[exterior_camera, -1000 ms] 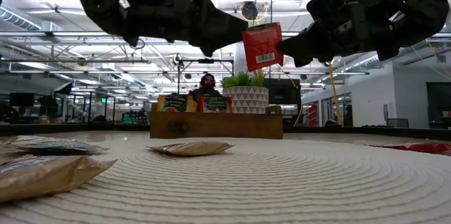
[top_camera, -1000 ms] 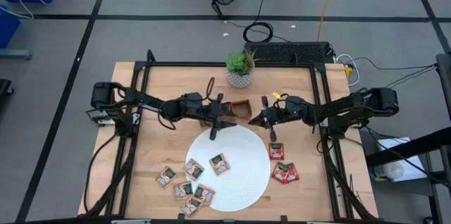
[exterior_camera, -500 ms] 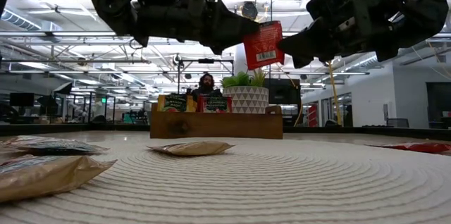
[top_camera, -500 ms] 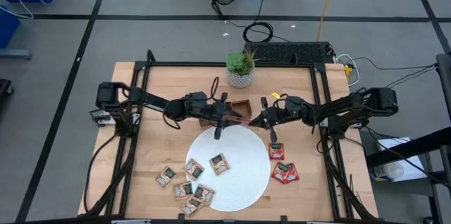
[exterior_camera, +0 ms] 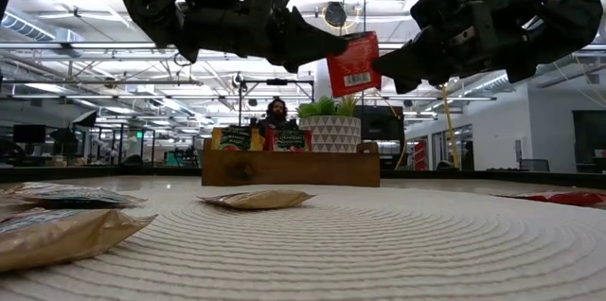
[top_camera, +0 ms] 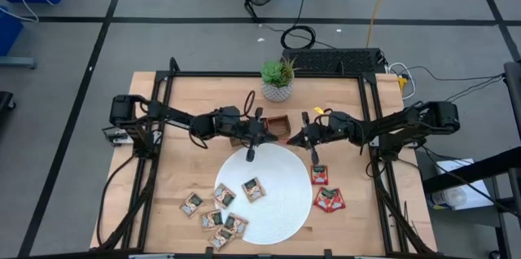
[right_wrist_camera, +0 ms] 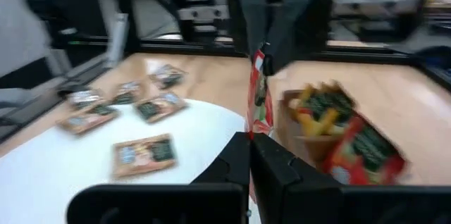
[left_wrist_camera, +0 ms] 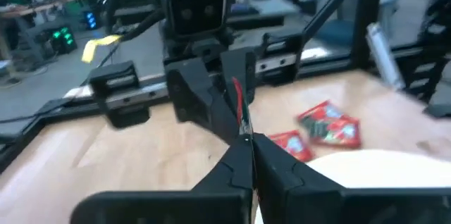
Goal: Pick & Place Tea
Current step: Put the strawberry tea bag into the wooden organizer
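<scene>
1. A red tea sachet [exterior_camera: 354,62] hangs in the air above the far edge of the white plate [top_camera: 281,210], just in front of the wooden tray [top_camera: 279,120].
2. The left gripper [exterior_camera: 329,47] is closed on one edge of this sachet, its fingers pressed together on it.
3. The right gripper [exterior_camera: 381,61] is closed on the opposite edge, so both arms hold the same sachet between them.
4. Two tan sachets [top_camera: 253,188] lie flat on the plate.
5. More tan sachets [top_camera: 192,204] lie on the table by the plate's near left rim.
6. Red sachets [top_camera: 329,199] lie on the table to the plate's right.
7. The tray holds upright sachets, and a potted plant [top_camera: 278,78] stands behind it.
</scene>
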